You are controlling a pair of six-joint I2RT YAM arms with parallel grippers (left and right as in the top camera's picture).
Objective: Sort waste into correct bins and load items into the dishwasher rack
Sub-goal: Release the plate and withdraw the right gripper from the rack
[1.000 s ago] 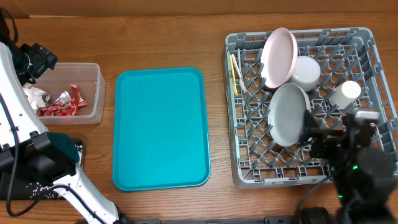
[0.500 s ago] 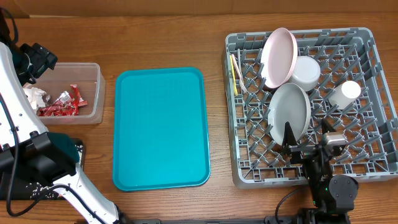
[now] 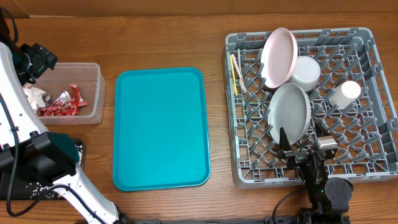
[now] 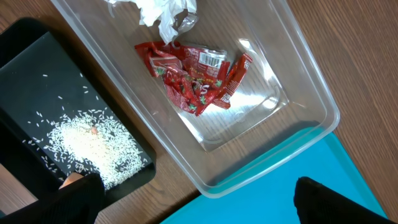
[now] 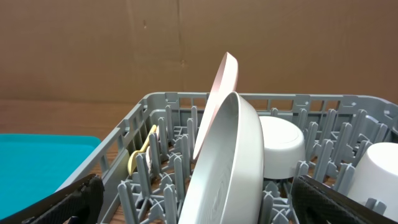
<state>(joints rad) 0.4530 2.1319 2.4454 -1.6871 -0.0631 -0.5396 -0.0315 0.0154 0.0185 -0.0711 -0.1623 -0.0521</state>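
Note:
The clear tub (image 4: 298, 93) holds red wrappers (image 4: 196, 74) and a white napkin (image 4: 165, 12). The black tray (image 4: 37, 68) beside it holds rice (image 4: 93, 146) and a small orange piece (image 4: 72, 180). My left gripper (image 4: 199, 202) is open and empty above the tub's near corner. The grey rack (image 3: 239, 155) holds the pink plate (image 3: 278, 56), grey plate (image 3: 290, 113), bowl (image 3: 306, 73), cup (image 3: 345, 93) and cutlery (image 3: 235, 74). My right gripper (image 3: 305, 149) is open at the rack's front, its fingers on either side of the upright grey plate (image 5: 230, 162) without touching it.
The flat teal tray (image 3: 160, 127) lies between the tub and the rack. The left arm's white links run down the left edge of the overhead view (image 3: 18, 130). A brown cardboard wall (image 5: 186, 43) stands behind the rack.
My right arm has moved from over the rack's right side to the left and down toward the rack's front edge. The left arm and all objects have not moved.

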